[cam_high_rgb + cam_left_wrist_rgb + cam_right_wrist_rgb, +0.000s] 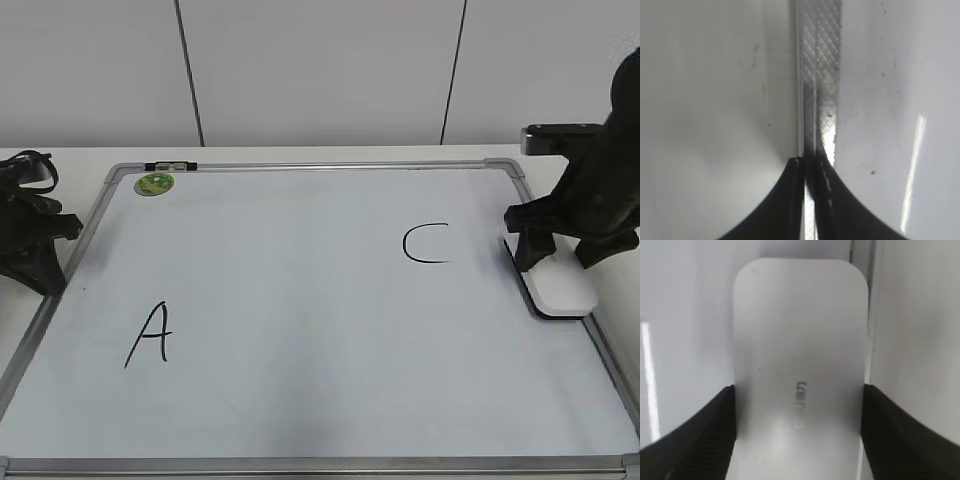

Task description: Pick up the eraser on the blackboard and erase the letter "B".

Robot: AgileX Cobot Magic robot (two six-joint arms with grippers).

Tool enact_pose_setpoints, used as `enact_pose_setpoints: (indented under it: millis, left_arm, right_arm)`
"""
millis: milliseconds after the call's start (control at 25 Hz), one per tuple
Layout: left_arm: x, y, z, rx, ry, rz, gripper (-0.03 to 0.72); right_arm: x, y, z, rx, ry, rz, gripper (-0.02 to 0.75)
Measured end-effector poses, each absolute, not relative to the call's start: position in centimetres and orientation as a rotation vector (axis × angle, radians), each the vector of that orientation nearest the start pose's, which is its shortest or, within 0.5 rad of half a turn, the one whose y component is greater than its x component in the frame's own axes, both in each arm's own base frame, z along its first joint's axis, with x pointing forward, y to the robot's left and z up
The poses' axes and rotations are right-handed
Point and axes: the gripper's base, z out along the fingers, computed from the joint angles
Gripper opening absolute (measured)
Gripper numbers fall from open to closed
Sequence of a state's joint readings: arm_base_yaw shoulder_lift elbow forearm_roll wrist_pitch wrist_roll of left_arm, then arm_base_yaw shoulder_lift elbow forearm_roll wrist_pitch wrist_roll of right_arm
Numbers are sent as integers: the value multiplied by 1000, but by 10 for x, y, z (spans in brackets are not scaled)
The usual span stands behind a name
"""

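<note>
We see our right gripper [798, 432] straddling the eraser [556, 282] at the board's [300, 300] right edge, jaws at its sides; grip unconfirmed. No "B" shows.

Right arm at right edge of exterior view, wrist bent down, right gripper [563, 255] pointing at board surface. In right wrist view, right gripper [797, 410] jaws spread, fingers [705, 435] standing just outside both long sides of eraser [799, 365] (contact on either side cannot be told).

Left arm low at left edge, folded, left gripper [45, 245] apart from work area. Left wrist view: left gripper [808, 165] jaws pressed together, nothing between them.
</note>
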State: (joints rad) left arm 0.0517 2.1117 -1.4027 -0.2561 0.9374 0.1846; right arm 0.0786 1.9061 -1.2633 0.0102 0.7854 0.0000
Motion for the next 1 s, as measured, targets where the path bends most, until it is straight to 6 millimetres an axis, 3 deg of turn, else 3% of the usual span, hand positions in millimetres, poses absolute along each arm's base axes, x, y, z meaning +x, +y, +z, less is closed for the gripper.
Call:
enact_pose_setpoints:
  millis: [280,560,720,840,1000]
  left_arm:
    - [398,2,128,-28,3090,-317,11]
    - [398,2,128,-28,3090,-317,11]
    - [398,2,128,-28,3090,-317,14]
    - [398,2,128,-27,3092,-318,29]
    - [401,2,131,-19,3104,-327,106]
  right_arm:
    - [376,30,165,-15,2932,33,539]
    - [379,31,169,-11,2919,38,607]
    - [386,31,184,-35,2923,33,617]
    - [395,32,207,-51,2917,33,617]
    - [405,33,239,-79,2899,29,612]
